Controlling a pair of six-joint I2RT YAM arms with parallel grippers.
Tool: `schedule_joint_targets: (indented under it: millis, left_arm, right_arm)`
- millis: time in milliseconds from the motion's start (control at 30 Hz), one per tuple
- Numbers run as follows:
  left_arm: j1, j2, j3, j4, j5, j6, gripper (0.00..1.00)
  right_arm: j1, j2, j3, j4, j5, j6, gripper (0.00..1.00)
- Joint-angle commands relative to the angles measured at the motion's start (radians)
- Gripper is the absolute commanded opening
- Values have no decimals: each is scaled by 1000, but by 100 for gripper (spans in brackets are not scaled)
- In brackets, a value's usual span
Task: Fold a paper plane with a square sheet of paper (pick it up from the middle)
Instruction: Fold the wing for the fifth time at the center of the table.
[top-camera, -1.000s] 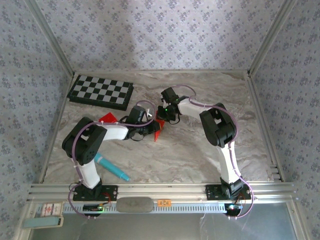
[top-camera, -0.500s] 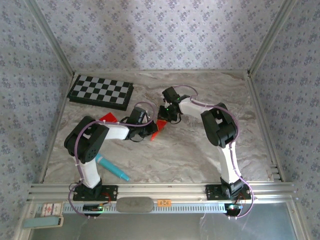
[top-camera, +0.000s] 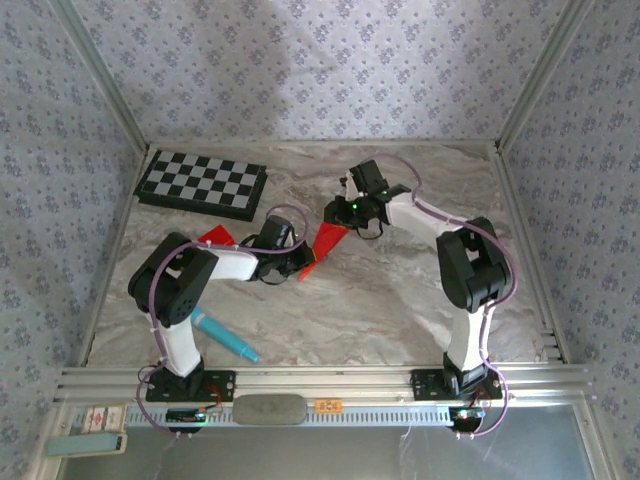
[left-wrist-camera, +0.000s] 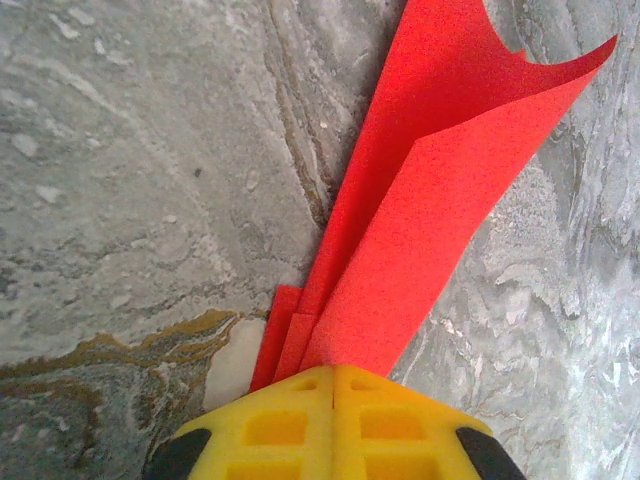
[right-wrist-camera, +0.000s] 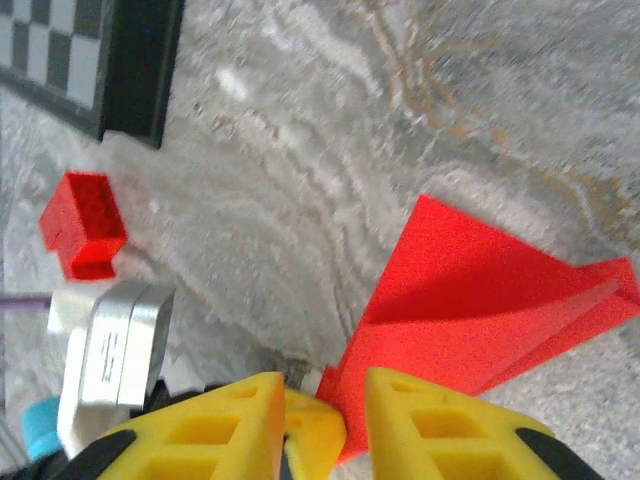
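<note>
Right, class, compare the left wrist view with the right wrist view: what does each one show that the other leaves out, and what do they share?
Left wrist view: the left gripper shut on the narrow end of the red paper, whose folded layers fan away from the fingers. Right wrist view: the right gripper with its fingers apart by a corner of the paper, plus a corner of the chequered board and a small red piece. Shared: the same creased red paper over the marbled table.

readable text: none | orange tag on front rail: too small
</note>
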Motion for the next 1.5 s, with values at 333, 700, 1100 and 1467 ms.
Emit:
schedule_joint_targets:
  millis: [333, 700, 1100, 1467]
  left_arm:
    - [-5, 60, -23, -99, -45, -11, 0]
    - [-4, 70, -15, -167, -54, 3, 0]
    - [-5, 83, -32, -276, -89, 32, 0]
    - [-5, 92, -14, -269, -68, 44, 0]
  right_arm:
    - [46, 98, -76, 79, -92, -53, 13]
    - [45, 172, -42, 53, -64, -83, 13]
    - [-101, 225, -50, 90, -39, -88, 13]
    - [-238, 236, 87, -11, 88, -74, 13]
